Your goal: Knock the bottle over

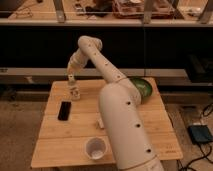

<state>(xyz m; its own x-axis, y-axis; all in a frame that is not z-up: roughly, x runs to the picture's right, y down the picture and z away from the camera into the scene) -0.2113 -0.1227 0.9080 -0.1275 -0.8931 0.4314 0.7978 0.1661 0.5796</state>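
1. The tool (71, 78) is clenched with nothing in it, just above the bottle (75, 93).
2. The bottle stands upright near the tabletop's (65, 145) far left edge.
3. Judged from this, the knock is not yet done; a sideways push remains.

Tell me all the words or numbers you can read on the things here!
None can be read.
The bottle, upright near the table's far left corner, has a label with dark marks too blurred to read.
The gripper, shut, sits just above it, bearing no text.
The white cup and black device look plain.
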